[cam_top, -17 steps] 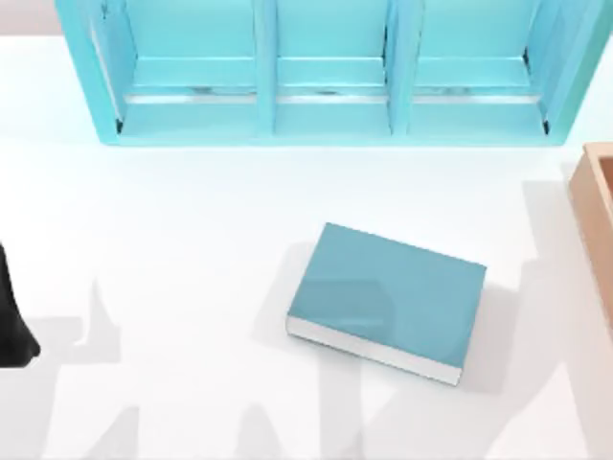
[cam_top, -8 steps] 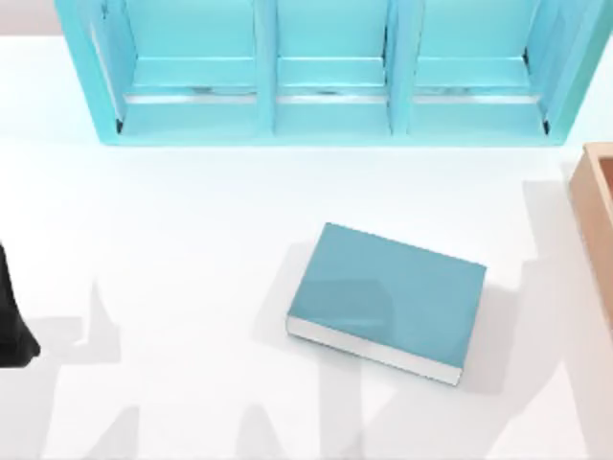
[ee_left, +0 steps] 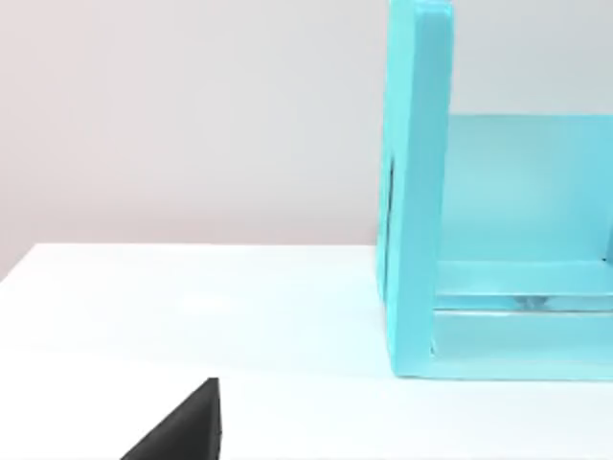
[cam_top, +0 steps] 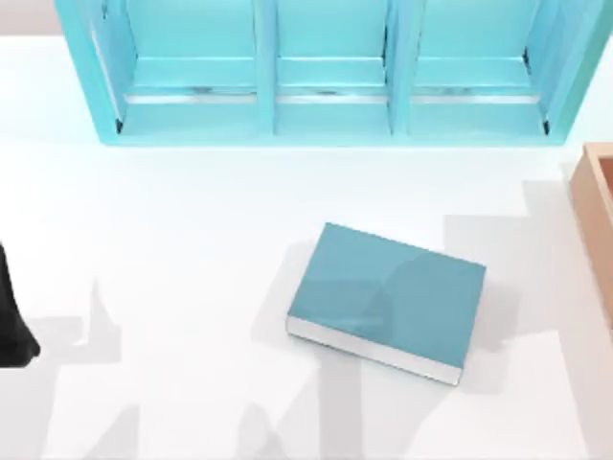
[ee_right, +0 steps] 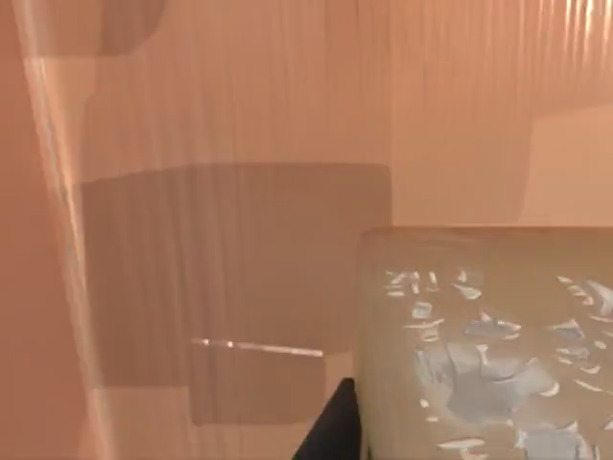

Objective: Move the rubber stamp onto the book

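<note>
**Teal book lies flat at mid-desk**

The flat teal-blue hardcover book [cam_top: 387,300] rests on the white desk [cam_top: 192,240], before the light-blue shelf unit [cam_top: 330,72]. An orange-brown box [cam_top: 599,220] stands at the right edge. The left arm [cam_top: 11,321] is parked at the left edge; neither gripper's hold can be told.

White table [cam_top: 192,240], light-blue shelf unit [cam_top: 326,105]

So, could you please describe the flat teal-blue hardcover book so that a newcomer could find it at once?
Start from the big light-blue shelf unit along the white table's far edge. Nearer than its middle and right compartments lies the flat teal-blue hardcover book, skewed. Unlike the orange-brown box at the right edge, it is low, with white page edges.
</note>
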`<state>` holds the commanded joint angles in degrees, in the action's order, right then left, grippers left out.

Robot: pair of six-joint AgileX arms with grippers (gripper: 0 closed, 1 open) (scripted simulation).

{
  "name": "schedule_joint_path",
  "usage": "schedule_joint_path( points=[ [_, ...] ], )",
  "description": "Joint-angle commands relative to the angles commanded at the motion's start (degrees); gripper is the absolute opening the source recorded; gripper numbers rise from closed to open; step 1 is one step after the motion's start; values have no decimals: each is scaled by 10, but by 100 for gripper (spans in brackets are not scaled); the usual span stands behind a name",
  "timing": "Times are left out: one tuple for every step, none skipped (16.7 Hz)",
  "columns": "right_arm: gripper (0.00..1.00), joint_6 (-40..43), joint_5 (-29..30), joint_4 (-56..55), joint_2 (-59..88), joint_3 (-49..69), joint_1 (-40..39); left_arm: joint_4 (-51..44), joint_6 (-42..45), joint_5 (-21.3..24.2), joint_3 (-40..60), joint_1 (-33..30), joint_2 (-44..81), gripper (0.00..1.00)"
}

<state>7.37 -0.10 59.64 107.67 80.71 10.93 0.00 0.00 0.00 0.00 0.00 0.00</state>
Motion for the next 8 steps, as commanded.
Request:
schedule_joint_path(
  points=[
    [0,-20,-1,24,-6,20,-18,0,0,0,0,0,0,100],
    [0,-40,-1,49,-11,41,-38,0,0,0,0,0,0,100],
    [0,-59,-2,76,-15,62,-60,0,0,0,0,0,0,100],
    [0,-79,-2,103,-19,82,-81,0,0,0,0,0,0,100],
    [0,-97,-1,130,-22,102,-103,0,0,0,0,0,0,100],
    [0,-115,-1,155,-24,121,-123,0,0,0,0,0,0,100],
    [0,-130,0,179,-27,138,-142,0,0,0,0,0,0,100],
    [0,-143,2,201,-29,153,-159,0,0,0,0,0,0,100]
  ],
)
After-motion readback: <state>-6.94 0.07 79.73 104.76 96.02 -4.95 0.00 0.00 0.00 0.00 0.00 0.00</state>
